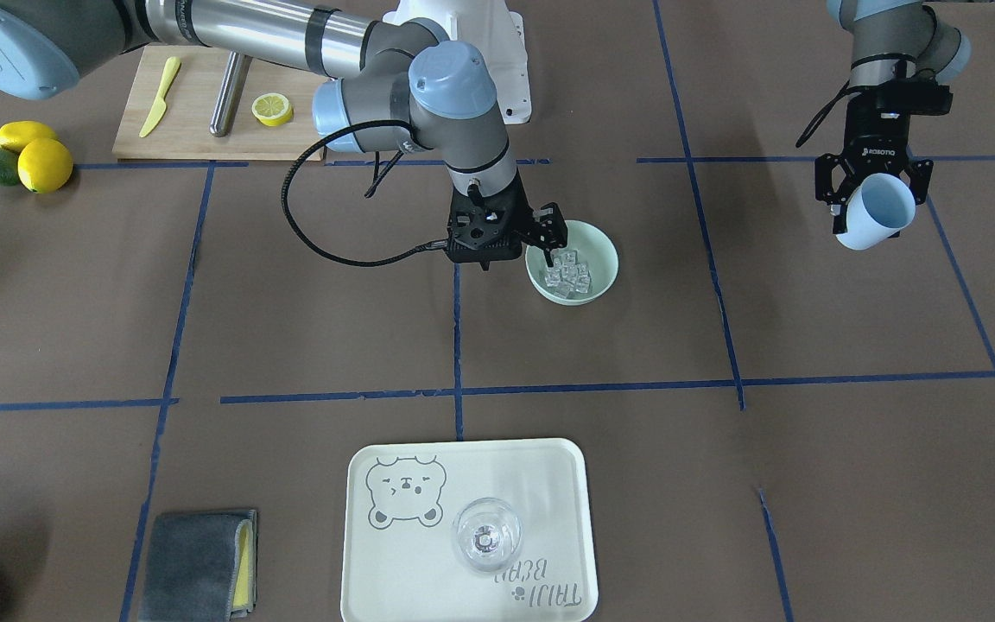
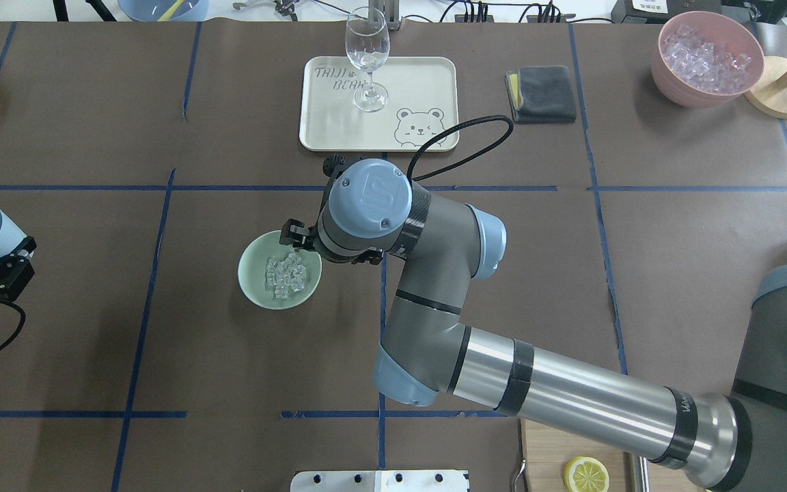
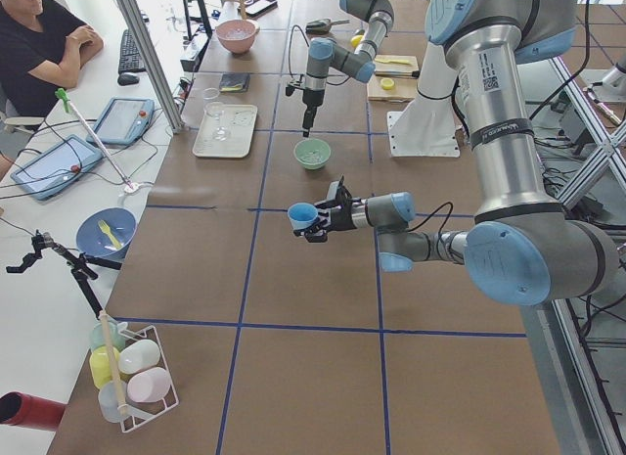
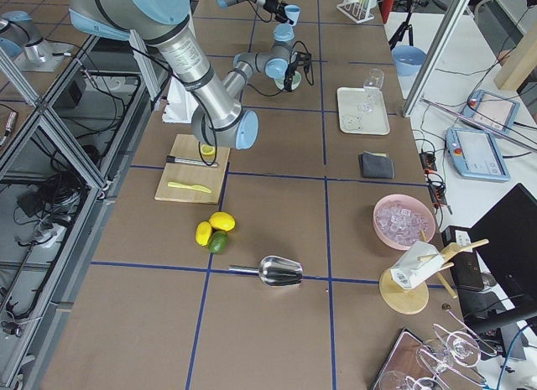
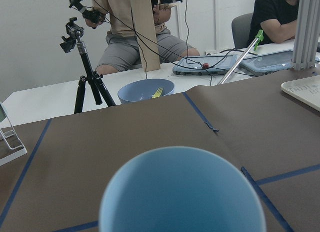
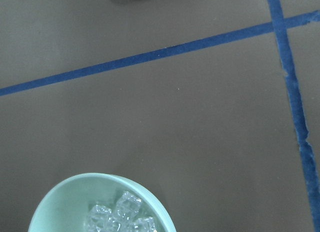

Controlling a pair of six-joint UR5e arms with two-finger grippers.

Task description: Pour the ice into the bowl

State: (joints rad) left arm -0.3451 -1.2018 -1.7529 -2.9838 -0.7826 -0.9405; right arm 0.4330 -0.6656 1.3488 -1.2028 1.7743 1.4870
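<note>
The ice (image 1: 568, 274) lies heaped inside the bowl (image 1: 599, 261) at mid-bench. The right pincer (image 1: 547, 231) hovers open over the bowl's rim. The left pincer (image 1: 873, 200), well apart, is clamped on the tilted blue cup (image 1: 879, 212).

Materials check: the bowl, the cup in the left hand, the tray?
Bowl: likely plastic or melamine, matte mint green, no sharp glare; ceramic not ruled out.
Cup, held by the left hand: looks like plastic, pale blue, smooth satin with a thin rim.
Tray: probably melamine or plastic, cream, slight sheen, bear print and lettering on its face.
</note>
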